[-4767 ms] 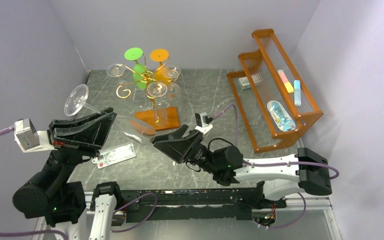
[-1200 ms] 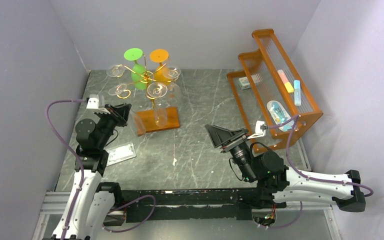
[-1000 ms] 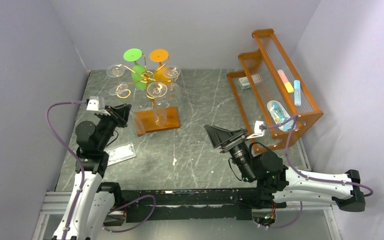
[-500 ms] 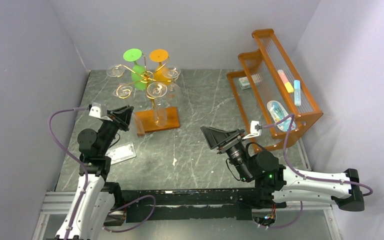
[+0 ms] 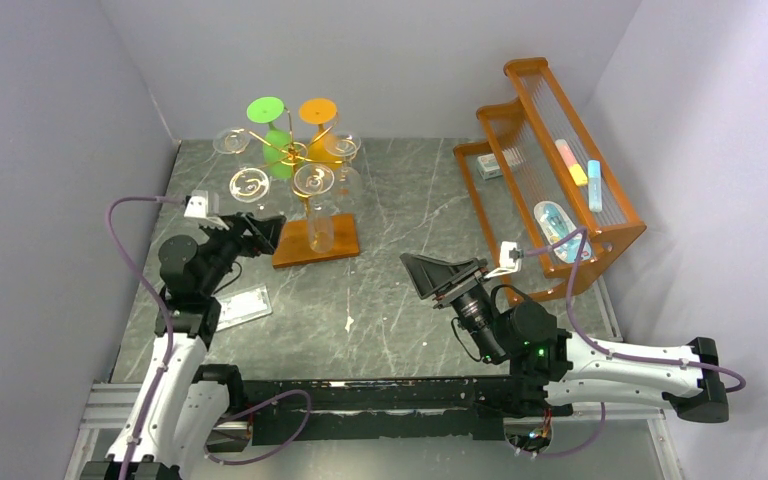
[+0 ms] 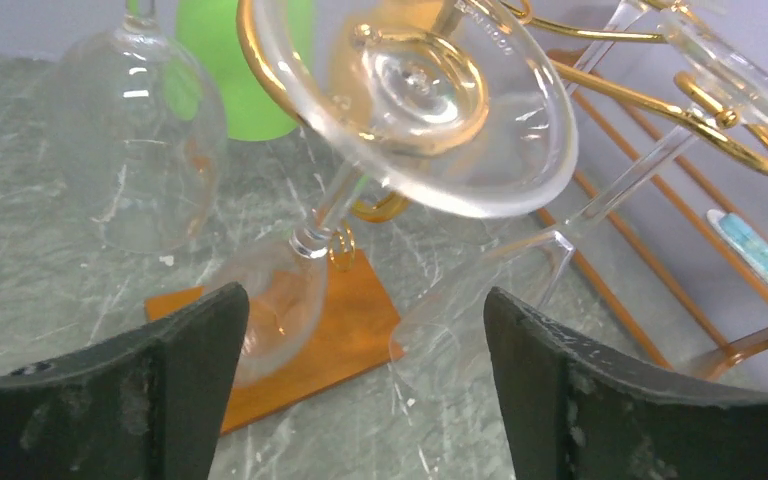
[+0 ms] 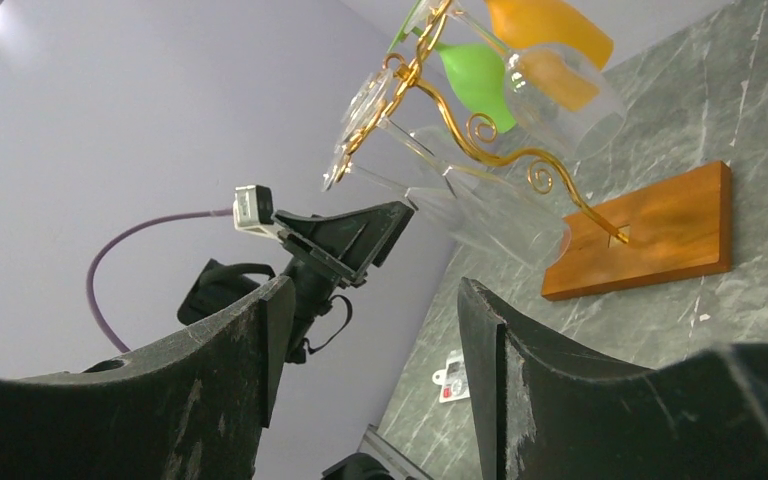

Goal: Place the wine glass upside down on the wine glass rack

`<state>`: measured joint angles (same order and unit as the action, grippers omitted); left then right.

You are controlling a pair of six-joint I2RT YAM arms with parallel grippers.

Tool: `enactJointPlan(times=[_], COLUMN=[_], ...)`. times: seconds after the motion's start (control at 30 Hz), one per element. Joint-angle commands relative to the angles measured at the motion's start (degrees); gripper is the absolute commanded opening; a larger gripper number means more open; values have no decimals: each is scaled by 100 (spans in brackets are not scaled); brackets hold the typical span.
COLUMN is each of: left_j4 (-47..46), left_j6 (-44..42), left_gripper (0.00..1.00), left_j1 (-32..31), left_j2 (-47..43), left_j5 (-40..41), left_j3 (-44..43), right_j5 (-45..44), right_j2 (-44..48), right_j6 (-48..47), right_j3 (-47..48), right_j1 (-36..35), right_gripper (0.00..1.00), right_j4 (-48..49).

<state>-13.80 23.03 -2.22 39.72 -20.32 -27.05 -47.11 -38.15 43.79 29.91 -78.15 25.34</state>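
The wine glass rack (image 5: 290, 155) is a gold wire stand on an orange-brown wooden base (image 5: 315, 243), at the table's back left. Several glasses hang upside down from its arms, among them a green one (image 5: 278, 160) and an orange one (image 5: 322, 148). The clear wine glass (image 5: 249, 185) nearest my left arm hangs by its foot (image 6: 410, 90) from a scroll arm, bowl (image 6: 265, 300) down. My left gripper (image 5: 265, 228) (image 6: 365, 330) is open just below and in front of it, gripping nothing. My right gripper (image 5: 425, 272) (image 7: 375, 290) is open and empty at mid-table.
A large orange slatted shelf (image 5: 550, 160) stands at the right with small items on its tiers. A white card (image 5: 240, 305) lies on the marble table (image 5: 400, 210) by the left arm. Walls close off the left, back and right sides.
My left gripper has opened and let go of the clear wine glass, which stays hanging on the rack. The left arm has moved a good way down. The right arm has moved right and down.
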Motion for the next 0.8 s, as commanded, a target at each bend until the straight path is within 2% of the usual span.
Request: enactJointPlan(times=[0.0, 0.13, 0.43, 0.6, 0.77], left_j4=[1109, 1783, 4053, 5222, 6151], left_j6=[-2, 99, 648, 249, -373], left_gripper=[96, 97, 96, 96, 97], left_j1=[-33, -33, -33, -33, -35], left_j2=[-14, -325, -1008, -1363, -1501], left_j5=[203, 232, 235, 510, 1311], left_j3=[-460, -543, -1070, -1712, -2684], right_j5=[-105, -146, -388, -412, -807], right_j2=[-11, -26, 143, 161, -95], right_j6=[128, 196, 428, -81, -289], right_j3=[24, 85, 217, 670, 1546], right_j1=[22, 26, 28, 27, 26], right_gripper=[64, 64, 68, 79, 99], right_j4=[-21, -209, -1182, -2657, -4881])
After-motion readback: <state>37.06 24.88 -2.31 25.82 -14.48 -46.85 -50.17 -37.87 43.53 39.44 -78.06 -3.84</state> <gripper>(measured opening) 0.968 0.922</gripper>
